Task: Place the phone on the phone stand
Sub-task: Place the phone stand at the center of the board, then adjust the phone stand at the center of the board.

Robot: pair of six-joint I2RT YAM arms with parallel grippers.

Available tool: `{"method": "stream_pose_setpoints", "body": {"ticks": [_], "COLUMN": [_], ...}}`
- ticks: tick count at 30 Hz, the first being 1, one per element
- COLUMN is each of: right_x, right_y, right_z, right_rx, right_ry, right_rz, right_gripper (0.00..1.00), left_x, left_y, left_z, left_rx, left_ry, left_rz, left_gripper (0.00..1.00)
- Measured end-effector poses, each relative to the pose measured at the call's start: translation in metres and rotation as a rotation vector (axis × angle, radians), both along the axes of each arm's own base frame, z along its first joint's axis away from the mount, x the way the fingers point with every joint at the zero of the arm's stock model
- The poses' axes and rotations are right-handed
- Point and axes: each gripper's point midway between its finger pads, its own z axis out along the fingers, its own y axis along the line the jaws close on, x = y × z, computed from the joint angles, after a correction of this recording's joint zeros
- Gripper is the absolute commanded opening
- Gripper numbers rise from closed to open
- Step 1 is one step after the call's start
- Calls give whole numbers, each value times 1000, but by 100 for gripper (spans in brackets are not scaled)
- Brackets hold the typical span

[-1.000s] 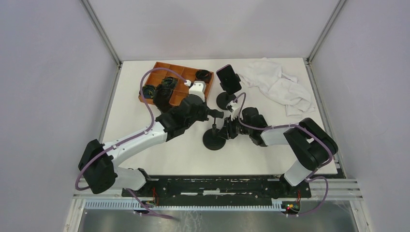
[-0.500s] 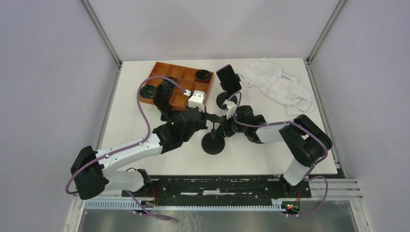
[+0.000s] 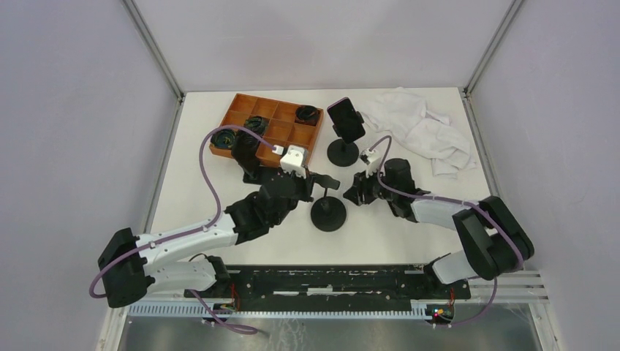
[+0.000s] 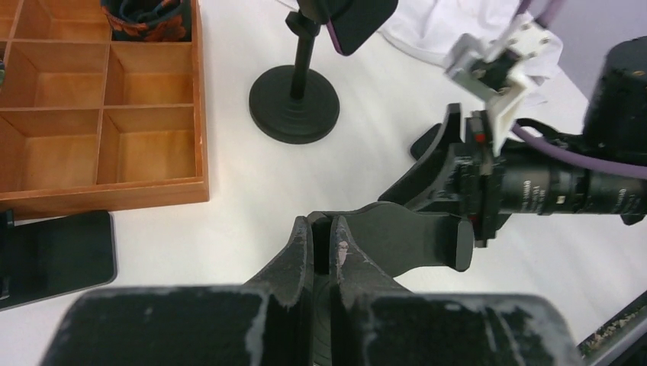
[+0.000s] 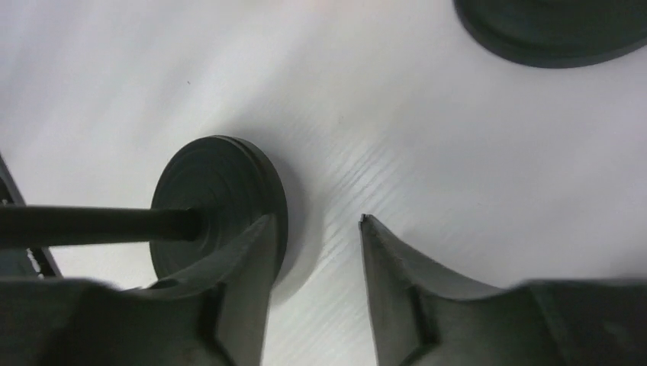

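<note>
A black phone stand [image 3: 327, 213] stands near the table's front middle. My left gripper [image 3: 320, 184] is shut on its flat top cradle [image 4: 412, 240], which juts out to the right of the jaws [image 4: 324, 232]. My right gripper [image 3: 355, 191] is open and empty just right of the stand. Its left finger lies over the stand's round base [image 5: 217, 200], apart from the pole [image 5: 91, 225]. A dark phone [image 4: 53, 255] lies flat on the table beside the orange tray, also in the top view [image 3: 247, 155]. A second phone [image 3: 345, 119] sits on another stand [image 3: 342, 152] further back.
An orange compartment tray [image 3: 272, 134] with dark items is at the back left. A crumpled white cloth [image 3: 424, 131] lies at the back right. The far stand's base [image 4: 294, 103] is close behind both grippers.
My right gripper has drawn back to the right, away from the stand's pole. My left arm has shifted nearer the front while holding the stand's top, and the stand moved slightly right.
</note>
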Motion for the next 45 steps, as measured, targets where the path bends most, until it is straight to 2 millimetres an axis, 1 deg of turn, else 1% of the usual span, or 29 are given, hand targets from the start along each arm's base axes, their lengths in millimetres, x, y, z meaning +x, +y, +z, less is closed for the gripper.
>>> {"method": "stream_pose_setpoints", "body": {"ticks": [1, 2, 4, 7, 10, 13, 15, 20, 23, 25, 27, 31, 32, 34, 36, 39, 41, 44, 45], "right_x": [3, 3, 1, -18, -41, -69, -79, -78, -83, -87, -91, -94, -94, -94, -92, -90, -88, -84, -83], "right_y": [-8, -13, -19, -15, -9, -9, -9, -3, 5, 8, 13, 20, 22, 23, 24, 25, 26, 27, 27], "right_z": [6, 10, 20, 35, 52, 63, 66, 91, 99, 101, 99, 90, 88, 85, 85, 88, 90, 94, 97], "right_rx": [11, 23, 47, 87, 147, 198, 210, 227, 243, 250, 257, 259, 258, 261, 263, 270, 273, 276, 279], "right_ry": [-30, -51, -110, -229, -383, -558, -627, -783, -829, -839, -833, -785, -769, -747, -730, -726, -723, -731, -734], "right_rz": [2, 8, 49, 183, 324, 430, 469, 495, 519, 531, 552, 575, 574, 575, 566, 551, 540, 525, 520], "right_gripper": [64, 69, 77, 84, 91, 91, 91, 90, 89, 84, 77, 61, 54, 37, 21, 7, 2, 0, 0], "left_x": [0, -1, -1, -1, -1, -2, -4, -11, -15, -16, -17, -17, -17, -17, -18, -18, -18, -19, -18], "left_y": [1, 2, 3, 3, 2, 1, -1, -12, -18, -22, -28, -36, -37, -39, -41, -42, -41, -38, -35], "left_z": [2, 4, 6, 7, 9, 10, 12, 16, 19, 22, 26, 31, 32, 34, 37, 40, 43, 49, 53], "left_rx": [-10, -19, -32, -40, -46, -53, -60, -95, -124, -141, -163, -192, -196, -205, -214, -224, -231, -244, -255], "left_ry": [-6, -12, -21, -27, -30, -31, -29, -17, -8, -7, -6, -9, -10, -16, -23, -33, -42, -66, -85], "left_rz": [1, 1, 4, 4, 2, -8, -27, -88, -121, -133, -147, -157, -158, -161, -161, -154, -143, -118, -100], "left_gripper": [2, 2, 2, 2, 2, 2, 2, 2, 2, 2, 2, 2, 2, 2, 2, 2, 2, 2, 2]}}
